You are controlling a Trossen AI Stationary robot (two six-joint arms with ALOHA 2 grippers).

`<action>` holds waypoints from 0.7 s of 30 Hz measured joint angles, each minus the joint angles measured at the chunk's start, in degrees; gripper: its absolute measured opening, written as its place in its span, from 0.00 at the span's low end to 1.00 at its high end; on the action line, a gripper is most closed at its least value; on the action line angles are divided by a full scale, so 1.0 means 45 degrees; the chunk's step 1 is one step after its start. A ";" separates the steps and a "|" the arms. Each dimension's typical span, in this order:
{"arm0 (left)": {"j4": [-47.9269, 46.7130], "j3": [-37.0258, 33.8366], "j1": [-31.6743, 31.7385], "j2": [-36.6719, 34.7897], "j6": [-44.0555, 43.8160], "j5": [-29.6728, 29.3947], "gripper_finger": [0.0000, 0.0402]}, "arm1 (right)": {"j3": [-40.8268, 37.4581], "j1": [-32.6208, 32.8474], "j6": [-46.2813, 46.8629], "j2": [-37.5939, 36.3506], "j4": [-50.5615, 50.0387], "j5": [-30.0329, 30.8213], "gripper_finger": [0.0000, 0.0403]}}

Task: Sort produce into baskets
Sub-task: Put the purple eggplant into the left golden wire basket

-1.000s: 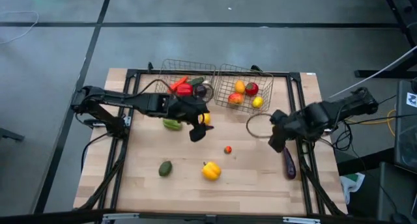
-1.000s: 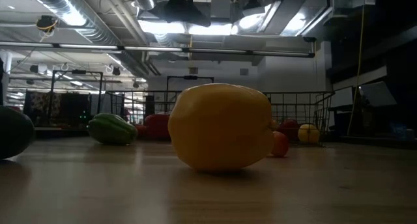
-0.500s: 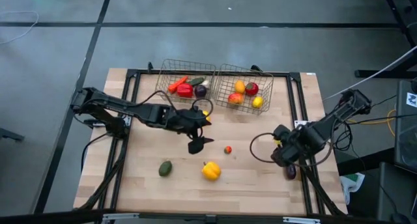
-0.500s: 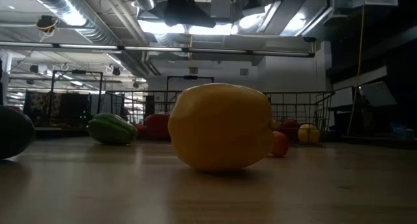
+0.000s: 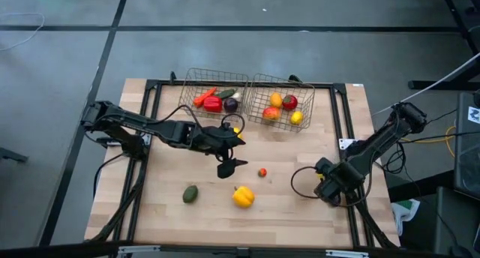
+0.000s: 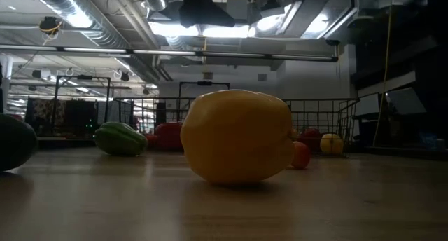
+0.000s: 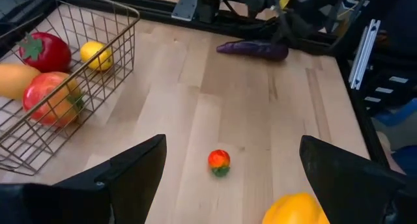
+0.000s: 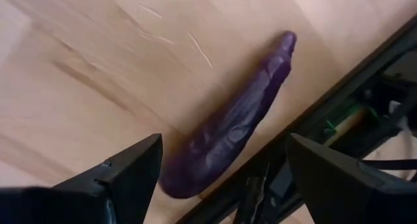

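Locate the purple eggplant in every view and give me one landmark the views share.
High view: hidden under the right pincer, near the table's right edge.
Low view: not in it.
Left wrist view: eggplant lying across the table beyond the small tomato.
Right wrist view: between the open fingers, beside the dark frame rail.
Shared landmark in the views with the eggplant: dark frame rail.

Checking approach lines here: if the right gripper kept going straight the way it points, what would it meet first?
Most likely the purple eggplant: it lies directly ahead between the open fingers of the right gripper, beside the table's dark frame rail. Depth is unclear.
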 joint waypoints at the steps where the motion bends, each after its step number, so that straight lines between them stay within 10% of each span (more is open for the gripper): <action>1: 0.0004 0.0000 0.0000 0.0000 0.0000 0.0000 0.86 | -0.0247 0.0000 0.0000 0.0000 0.0181 -0.0119 0.81; 21: 0.0044 0.0010 0.0000 0.0000 0.0000 0.0000 0.86 | -0.3414 -0.0005 -0.0126 -0.0010 0.3288 -0.1896 0.80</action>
